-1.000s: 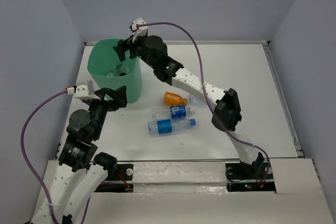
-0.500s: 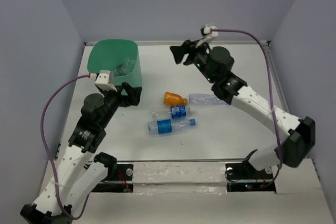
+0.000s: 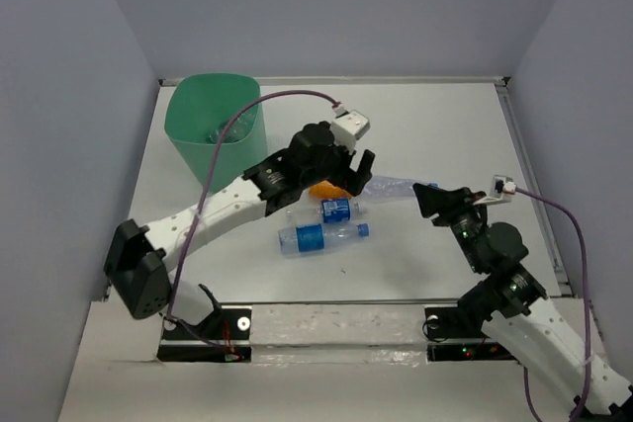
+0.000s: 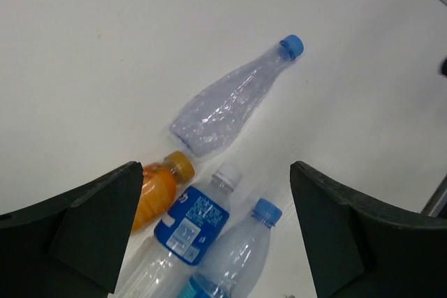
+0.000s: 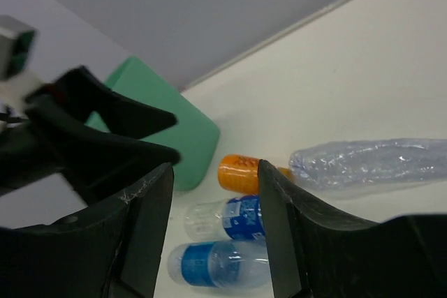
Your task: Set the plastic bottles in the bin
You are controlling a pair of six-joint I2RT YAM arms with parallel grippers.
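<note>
The left tool (image 3: pixel 348 173) hangs spread wide and empty over the loose bottles. Its wrist view frames four of them between the fingers: a crushed clear plastic bottle with a blue cap (image 4: pixel 230 102), a small orange bottle (image 4: pixel 157 188), a blue-labelled bottle with a white cap (image 4: pixel 197 218) and a blue-labelled bottle with a blue cap (image 4: pixel 241 256).

The step looks like choosing and picking one of these. The three lower bottles lie touching or just beside one another, so a finger dropped between them would likely shove a neighbour. The crushed clear bottle lies a little apart and seems the cleaner choice. I would close across its body, not along it, and grip gently, since thin plastic may buckle or roll.

The left arm reaches long and low from its base across the white table (image 3: pixel 465 135). The mint-green plastic bin (image 3: pixel 232 160) stands well back to its left, with at least one bottle already inside.

The right tool (image 3: pixel 427 200) is about half open and also empty. Its arm is folded near its base, pointing towards the crushed bottle's cap end.
</note>
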